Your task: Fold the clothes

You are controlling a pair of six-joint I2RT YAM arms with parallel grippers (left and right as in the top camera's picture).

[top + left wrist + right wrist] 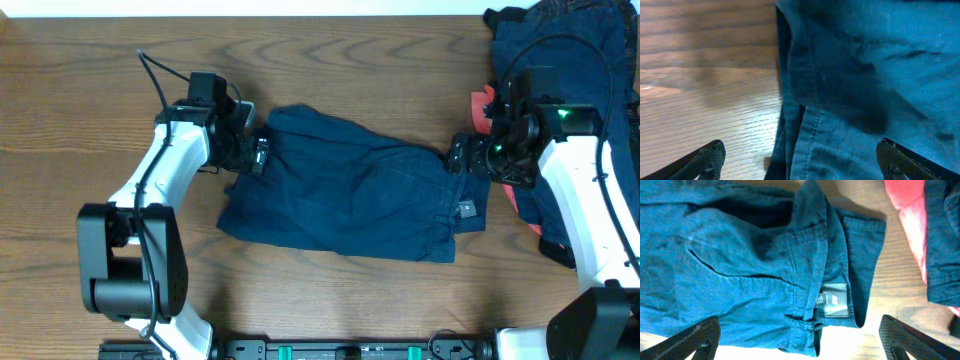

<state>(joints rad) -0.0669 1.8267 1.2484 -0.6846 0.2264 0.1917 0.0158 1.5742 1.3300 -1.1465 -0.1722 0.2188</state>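
The navy shorts point(350, 200) lie spread across the middle of the wooden table point(100, 60), nearer the front edge than the back. More navy garments point(550, 30) are heaped at the back right corner, with a coral-red piece point(487, 103) poking out beside them.

The left gripper point(258, 155) hangs over the shorts' left end. Its 2 fingers point(710, 157) are spread wide with nothing between them, and a stitched hem point(805, 75) lies below. The right gripper point(458, 158) sits over the right end, also spread wide and empty, above the waistband point(812, 245) and its grey label point(834, 299).

The cloth looks light, soft and limp, like thin denim. It will probably sag and drag rather than hold a shape. The doubled hem and the waistband seem the firmest places to pinch. Taking both ends together should keep the fold from wrinkling or sliding on the smooth wood.
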